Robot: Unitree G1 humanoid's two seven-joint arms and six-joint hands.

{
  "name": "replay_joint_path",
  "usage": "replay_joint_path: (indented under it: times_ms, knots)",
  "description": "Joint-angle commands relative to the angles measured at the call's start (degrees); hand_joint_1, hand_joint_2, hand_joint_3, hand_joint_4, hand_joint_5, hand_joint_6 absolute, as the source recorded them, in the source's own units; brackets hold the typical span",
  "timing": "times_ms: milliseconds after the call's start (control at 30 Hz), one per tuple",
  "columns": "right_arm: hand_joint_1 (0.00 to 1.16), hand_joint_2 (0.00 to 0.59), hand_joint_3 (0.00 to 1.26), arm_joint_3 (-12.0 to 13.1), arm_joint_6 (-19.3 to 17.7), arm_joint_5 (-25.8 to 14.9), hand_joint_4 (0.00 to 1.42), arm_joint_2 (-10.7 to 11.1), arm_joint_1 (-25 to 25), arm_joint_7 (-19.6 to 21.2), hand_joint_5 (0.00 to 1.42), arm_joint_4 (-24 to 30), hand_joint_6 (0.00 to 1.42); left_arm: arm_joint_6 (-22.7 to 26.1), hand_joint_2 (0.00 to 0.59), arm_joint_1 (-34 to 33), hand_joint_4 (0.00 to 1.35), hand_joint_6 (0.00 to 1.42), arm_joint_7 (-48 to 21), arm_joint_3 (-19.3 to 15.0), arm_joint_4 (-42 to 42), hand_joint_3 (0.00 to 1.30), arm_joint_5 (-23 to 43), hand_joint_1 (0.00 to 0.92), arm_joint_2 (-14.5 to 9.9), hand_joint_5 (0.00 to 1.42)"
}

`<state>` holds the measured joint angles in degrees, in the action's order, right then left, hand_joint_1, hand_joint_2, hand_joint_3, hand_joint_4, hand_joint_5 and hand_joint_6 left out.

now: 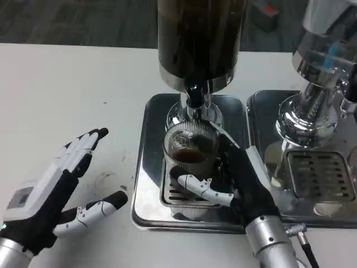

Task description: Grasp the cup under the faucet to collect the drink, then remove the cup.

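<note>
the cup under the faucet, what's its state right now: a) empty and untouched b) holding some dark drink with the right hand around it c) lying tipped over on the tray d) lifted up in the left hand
b: the clear cup stands upright on the tray beneath the faucet with dark liquid in it, and the right hand wraps around it, while the left hand is held open above the table.

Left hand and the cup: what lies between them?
In the head view, bare white table, then the steel tray's rim, lie between the open left hand and the cup.
</note>
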<state>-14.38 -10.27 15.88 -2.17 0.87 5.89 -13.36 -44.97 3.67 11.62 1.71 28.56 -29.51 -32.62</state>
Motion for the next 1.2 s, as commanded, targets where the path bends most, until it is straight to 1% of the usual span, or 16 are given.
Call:
replay_joint_path:
  times_ms: [33,200,467,567,633,733,967,1133,1200]
  knots:
    - [0.93,0.252,0.28,0.2,-0.1,-0.6,0.33,-0.6,-0.8,0.6,0.29,-0.9,0.49,0.3,0.132,0.0,0.0,0.0,-0.2,0.3,-0.2,0.04,0.6,0.0,-0.1,0.0]
    - [0.94,0.263,0.37,0.4,-0.9,-0.6,0.37,-1.0,-1.2,1.8,0.33,-0.5,0.54,0.1,0.132,-0.3,0.0,0.0,-0.4,0.4,0.2,0.04,0.7,0.0,-0.2,0.0]
    - [0.98,0.271,0.41,0.2,-0.8,0.3,0.43,-1.4,-0.8,3.1,0.41,-0.2,0.62,0.2,0.133,-1.0,0.0,0.0,-1.2,1.1,0.5,0.0,0.8,0.0,-0.3,0.0]
    - [0.99,0.277,0.42,0.2,-0.8,0.6,0.45,-1.5,-0.3,3.6,0.44,-0.4,0.64,0.2,0.133,-1.1,0.0,0.0,-1.1,1.3,0.7,0.0,0.8,0.0,-0.2,0.0]
    - [1.0,0.282,0.42,0.2,-0.9,0.7,0.46,-1.6,-0.2,4.0,0.47,-0.4,0.68,0.3,0.133,-1.2,0.0,0.0,-1.1,1.4,0.7,0.0,0.8,0.0,-0.2,0.0]
    - [1.03,0.286,0.42,-0.1,-0.9,1.0,0.46,-1.5,-0.3,4.4,0.5,-0.2,0.72,0.6,0.131,-1.4,0.0,0.0,-1.7,1.5,0.8,0.0,1.0,0.0,-0.3,0.0]
    - [1.04,0.286,0.43,-0.1,-1.3,0.9,0.46,-1.5,-0.4,5.1,0.53,-0.2,0.75,0.6,0.13,-1.4,0.0,0.0,-1.8,1.6,1.0,0.0,1.1,0.0,-0.4,0.0]
    - [1.04,0.286,0.43,0.0,-1.8,1.4,0.48,-1.6,-1.0,6.2,0.56,1.0,0.78,0.7,0.128,-1.7,0.0,0.0,-2.1,1.7,1.1,0.0,1.1,0.0,-0.3,0.0]
    - [1.04,0.285,0.43,0.0,-1.7,1.3,0.46,-1.6,-1.0,6.2,0.56,1.2,0.8,0.5,0.128,-1.9,0.0,0.0,-2.4,1.8,1.3,0.0,1.4,0.0,-0.1,0.0]
